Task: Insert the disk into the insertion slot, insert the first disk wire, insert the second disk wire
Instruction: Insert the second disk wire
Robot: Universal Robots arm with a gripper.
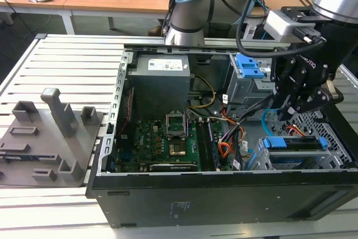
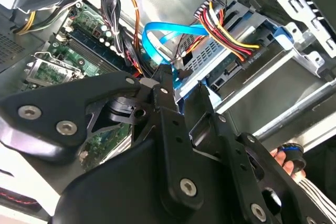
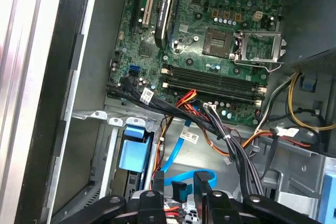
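Observation:
The disk (image 1: 296,144), silver in a blue frame, sits inside the insertion slot (image 1: 331,134), a low perforated grey cage at the exterior view's right end of the open computer case. The first disk wire (image 2: 227,29), a red, yellow and black bundle, ends in a dark plug seated on the disk's edge (image 2: 220,62). The second disk wire (image 2: 156,36) (image 3: 190,176) loops light blue just off the disk. My gripper (image 1: 285,113) (image 2: 184,83) (image 3: 179,190) hangs over the slot, its black fingers open near that cable's dark plug beside the disk's connector edge.
A taller grey cage with blue latches (image 1: 249,70) stands just behind the slot. The motherboard (image 1: 168,138), power supply (image 1: 159,79) and loose cable bundles (image 3: 220,129) crowd the case. A grey fixture plate (image 1: 50,132) lies on the slatted table at the exterior view's left.

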